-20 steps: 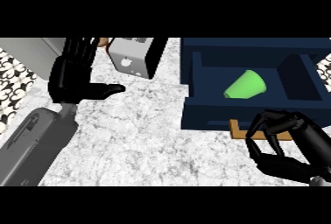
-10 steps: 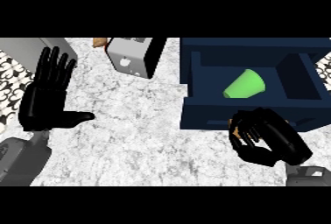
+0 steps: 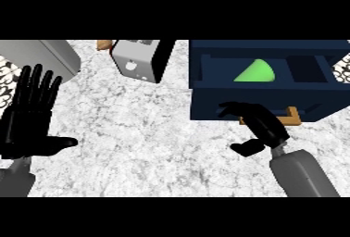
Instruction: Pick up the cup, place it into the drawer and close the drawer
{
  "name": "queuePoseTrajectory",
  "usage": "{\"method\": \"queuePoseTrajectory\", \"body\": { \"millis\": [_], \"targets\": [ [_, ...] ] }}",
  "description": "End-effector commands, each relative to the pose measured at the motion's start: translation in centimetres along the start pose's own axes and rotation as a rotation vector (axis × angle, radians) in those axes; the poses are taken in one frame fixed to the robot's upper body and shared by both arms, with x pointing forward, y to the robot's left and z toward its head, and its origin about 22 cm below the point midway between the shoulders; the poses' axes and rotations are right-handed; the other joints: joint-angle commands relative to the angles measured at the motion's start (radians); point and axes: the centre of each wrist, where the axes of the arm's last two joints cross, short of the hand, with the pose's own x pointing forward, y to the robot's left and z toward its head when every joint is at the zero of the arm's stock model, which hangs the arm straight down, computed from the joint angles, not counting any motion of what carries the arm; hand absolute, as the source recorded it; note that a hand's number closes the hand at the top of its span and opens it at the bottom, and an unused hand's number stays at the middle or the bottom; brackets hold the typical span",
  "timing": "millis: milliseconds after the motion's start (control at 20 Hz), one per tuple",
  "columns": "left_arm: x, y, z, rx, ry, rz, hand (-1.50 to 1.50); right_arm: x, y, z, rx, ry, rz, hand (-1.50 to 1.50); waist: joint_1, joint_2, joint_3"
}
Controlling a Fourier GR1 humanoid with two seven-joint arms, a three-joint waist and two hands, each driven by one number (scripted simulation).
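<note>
Since the green cup (image 3: 256, 72) already lies on its side inside the dark blue drawer (image 3: 205, 99), I think only the closing is left. My right hand (image 3: 263, 125) sits at the drawer's front, by the tan handle (image 3: 292, 118), fingers bent but holding nothing. My left hand (image 3: 28, 118) rests open at the left edge, fingers straight up. I see a smooth cone-shaped cup, a boxy drawer, a grey-speckled marble tabletop (image 3: 143, 134), and a shiny metal toaster (image 3: 137, 62).

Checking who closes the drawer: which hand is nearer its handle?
Right. The right hand is at the drawer front by the handle; the left hand rests open far across the counter.
</note>
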Motion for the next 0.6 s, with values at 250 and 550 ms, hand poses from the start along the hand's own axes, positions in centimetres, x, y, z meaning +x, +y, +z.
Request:
{"method": "queuePoseTrajectory", "body": {
  "millis": [250,550],
  "targets": [
    [-0.2,2.5,2.1,-0.007,0.003,0.017,-1.50,-4.2,3.1,-4.6,0.058,0.050,0.002,-1.50,0.008,0.004,0.001],
    [-2.0,3.5,2.2,-0.016,0.007,0.017,-1.50,-5.6,0.6,-7.1,0.045,0.032,-0.084,-1.50,0.006,0.008,0.001]
  ]
}}
